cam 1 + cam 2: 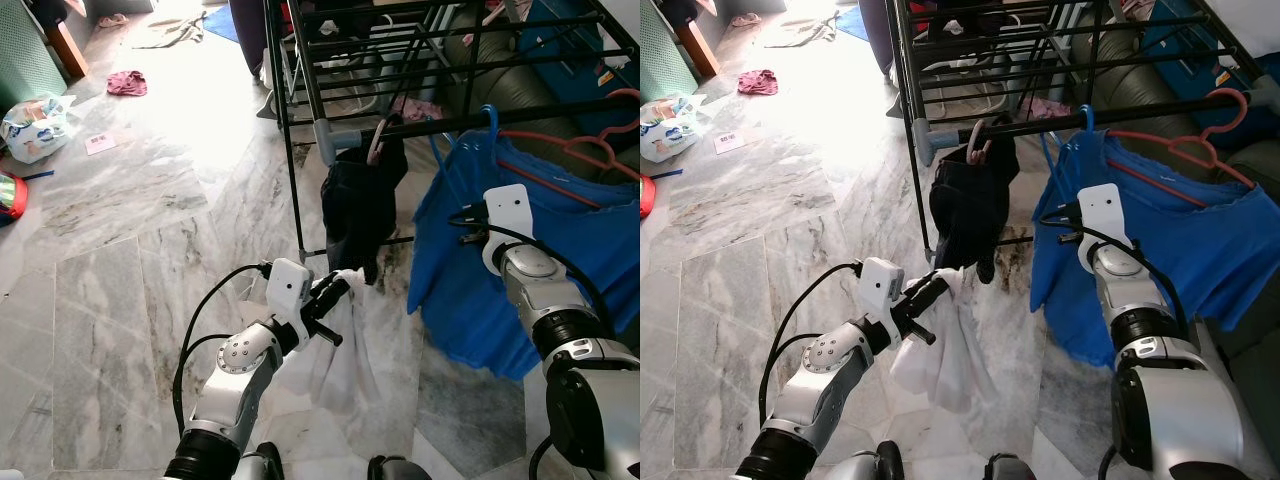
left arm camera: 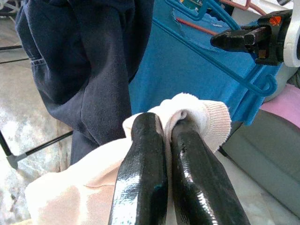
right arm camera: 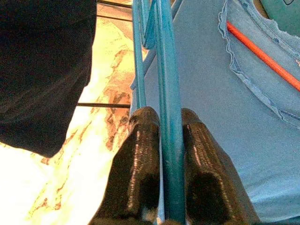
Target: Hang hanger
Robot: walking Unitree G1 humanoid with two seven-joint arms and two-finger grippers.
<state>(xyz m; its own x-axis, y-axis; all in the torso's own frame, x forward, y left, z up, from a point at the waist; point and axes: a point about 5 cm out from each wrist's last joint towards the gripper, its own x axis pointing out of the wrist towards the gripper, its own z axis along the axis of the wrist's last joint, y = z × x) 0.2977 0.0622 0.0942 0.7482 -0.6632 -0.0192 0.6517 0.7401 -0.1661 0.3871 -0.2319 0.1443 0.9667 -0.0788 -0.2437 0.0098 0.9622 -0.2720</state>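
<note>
A blue hanger (image 1: 487, 120) has its hook over the front black rail (image 1: 560, 108) of the drying rack. My right gripper (image 1: 458, 216) is shut on that hanger's lower arm (image 3: 167, 70), right in front of a blue shirt (image 1: 560, 250) that hangs on an orange hanger (image 1: 590, 150). Lower and to the left, my left gripper (image 1: 340, 286) is shut on the ribbed edge of a white garment (image 2: 206, 117). The rest of this garment (image 1: 345, 350) droops to the marble floor.
A dark navy garment (image 1: 360, 200) on a pink hanger (image 1: 378, 140) hangs from the rack's corner, between both grippers. A grey-green sofa (image 1: 530, 75) stands behind the rack. A plastic bag (image 1: 35, 122), a pink cloth (image 1: 127, 82) and other clothes lie on the floor far left.
</note>
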